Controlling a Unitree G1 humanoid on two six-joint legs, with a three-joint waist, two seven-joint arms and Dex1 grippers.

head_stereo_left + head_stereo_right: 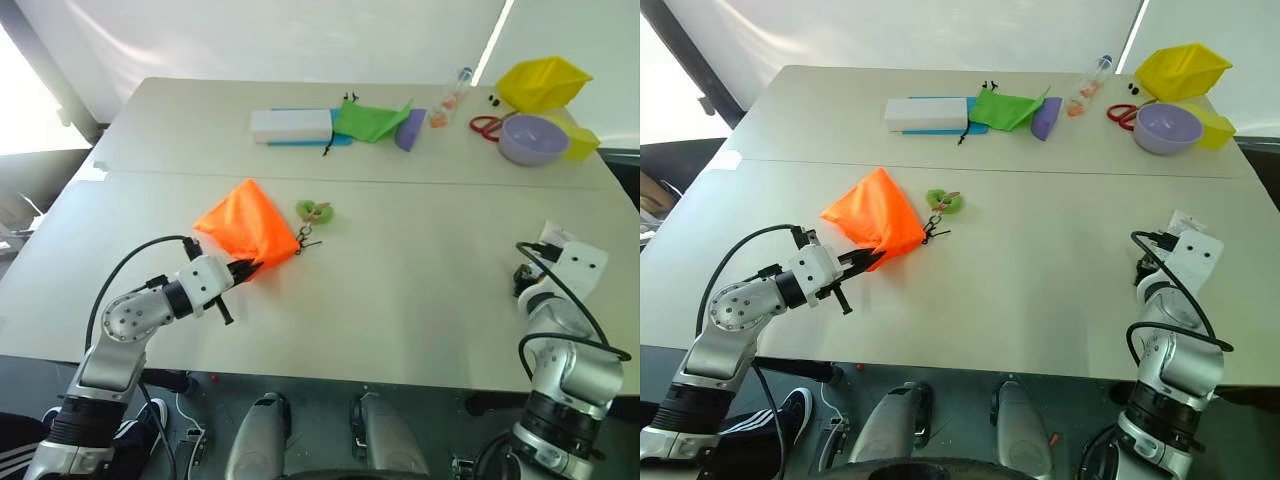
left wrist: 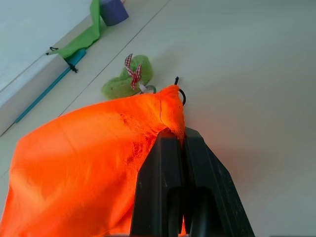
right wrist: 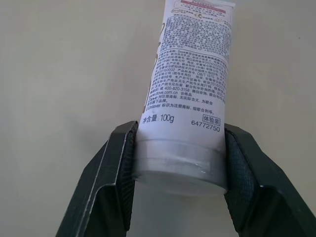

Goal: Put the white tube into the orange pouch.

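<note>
Right pincer (image 3: 177,163) has its pads pressed on both sides of the white tube (image 3: 190,84) at the cap end, near the bench's (image 1: 420,290) right front edge, with the tube's long axis running straight out from the jaws. Left pincer (image 2: 183,148) is fully closed on a pinch of the orange pouch (image 1: 247,223), holding it up left of centre. So the tube has to travel left across bare bench to get there; green pouch (image 1: 368,120) and the other clutter sit way at the back.

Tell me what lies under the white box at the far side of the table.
A blue flat thing sticks out from under the white box, along its near edge and right end, beside the green pouch. How far it reaches beneath the box is covered.
</note>
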